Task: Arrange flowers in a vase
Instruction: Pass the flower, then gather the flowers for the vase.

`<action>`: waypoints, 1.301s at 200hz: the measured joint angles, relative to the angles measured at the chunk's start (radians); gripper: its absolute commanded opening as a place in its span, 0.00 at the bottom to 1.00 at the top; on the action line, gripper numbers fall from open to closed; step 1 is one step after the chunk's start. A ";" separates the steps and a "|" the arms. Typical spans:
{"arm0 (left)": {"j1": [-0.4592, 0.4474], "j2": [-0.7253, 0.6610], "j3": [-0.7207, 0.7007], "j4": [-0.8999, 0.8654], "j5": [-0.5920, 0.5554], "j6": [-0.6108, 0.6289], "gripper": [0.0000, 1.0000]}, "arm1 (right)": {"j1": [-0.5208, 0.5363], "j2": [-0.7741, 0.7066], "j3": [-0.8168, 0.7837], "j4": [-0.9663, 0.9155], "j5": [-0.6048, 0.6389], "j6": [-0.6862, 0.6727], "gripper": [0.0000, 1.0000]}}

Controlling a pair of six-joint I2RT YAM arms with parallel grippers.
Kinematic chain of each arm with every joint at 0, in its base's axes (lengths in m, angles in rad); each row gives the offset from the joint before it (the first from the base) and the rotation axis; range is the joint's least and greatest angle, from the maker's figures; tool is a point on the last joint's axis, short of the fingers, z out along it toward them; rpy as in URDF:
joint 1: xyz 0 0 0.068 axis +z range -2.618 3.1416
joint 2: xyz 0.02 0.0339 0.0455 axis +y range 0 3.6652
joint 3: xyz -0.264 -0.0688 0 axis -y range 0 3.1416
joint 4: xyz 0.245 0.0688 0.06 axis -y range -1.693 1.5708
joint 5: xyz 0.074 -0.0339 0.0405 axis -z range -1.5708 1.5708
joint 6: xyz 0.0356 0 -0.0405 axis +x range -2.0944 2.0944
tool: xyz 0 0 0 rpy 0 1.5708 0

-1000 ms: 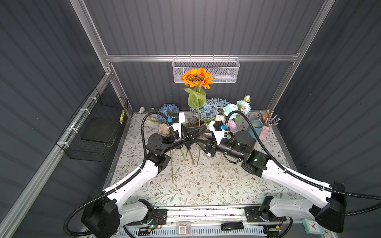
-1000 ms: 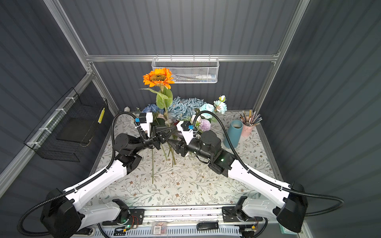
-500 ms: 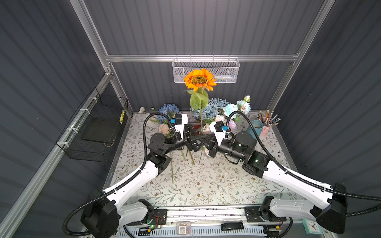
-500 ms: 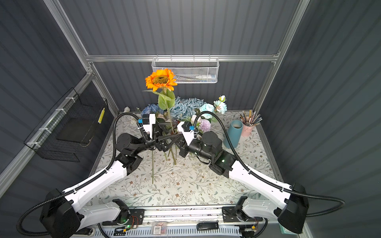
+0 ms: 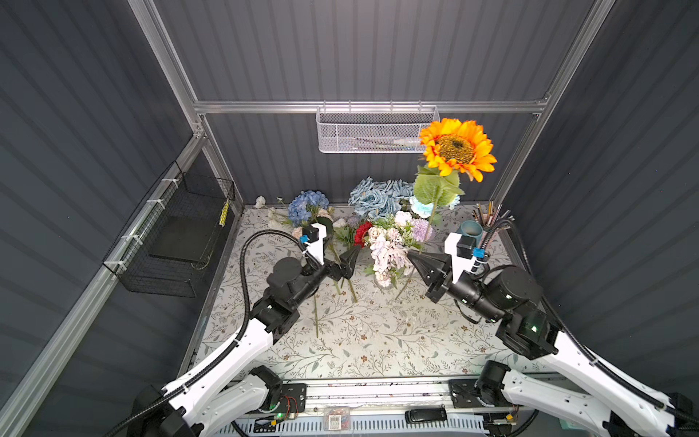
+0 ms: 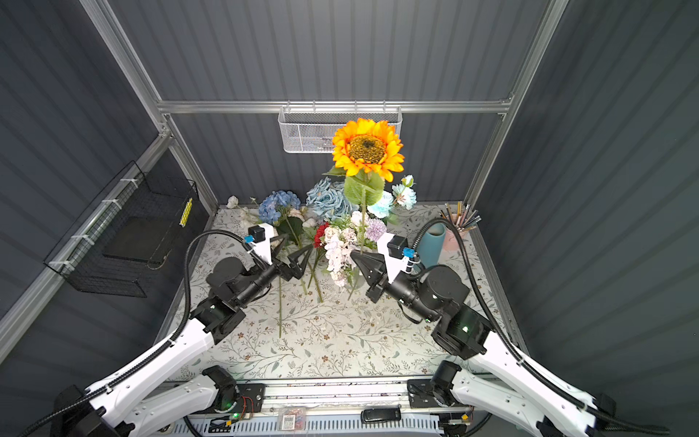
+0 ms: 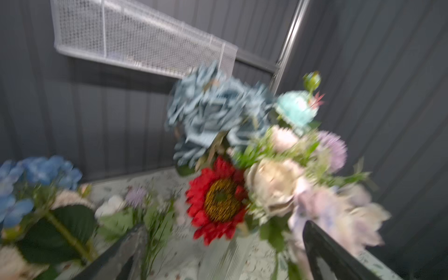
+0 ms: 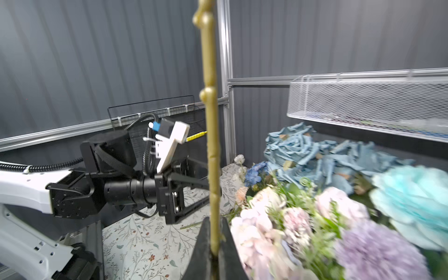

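Top views: my right gripper is clamped on the stem of the orange sunflower. The flower is upright, head high above the table, stem leaning a bit. Its lower end hangs just beside the bouquet. The bouquet sits in a clear vase that is hard to make out. My left gripper is spread wide and holds nothing. It is near the bouquet, over loose stems lying on the table. Hydrangea and blue roses are at the back.

Left wrist, blurred: my two fingers are far apart with nothing between them. Red sunflower is ahead, with blue roses behind it and the hydrangea off to one side.

Right wrist: the yellow-green stem is pinched between my closed fingers. The bouquet is close beside it. My left arm's jaws gape just behind the stem, apart from it.
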 measured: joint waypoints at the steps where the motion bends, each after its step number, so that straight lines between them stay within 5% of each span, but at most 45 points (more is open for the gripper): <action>1: 0.000 0.002 -0.003 -0.002 -0.002 0.001 1.00 | 0.000 -0.003 0.000 -0.003 0.003 -0.001 0.00; 58: -0.107 0.086 -0.167 -0.039 -0.150 0.005 1.00 | -0.109 -0.115 -0.057 -0.180 0.194 -0.031 0.00; 129: -0.353 0.428 -0.132 0.272 -0.280 0.023 1.00 | -0.256 -0.058 -0.180 -0.097 0.214 -0.035 0.00; 260: -0.345 0.550 0.063 0.704 -0.404 0.184 1.00 | -0.275 0.006 -0.332 0.305 0.158 -0.071 0.00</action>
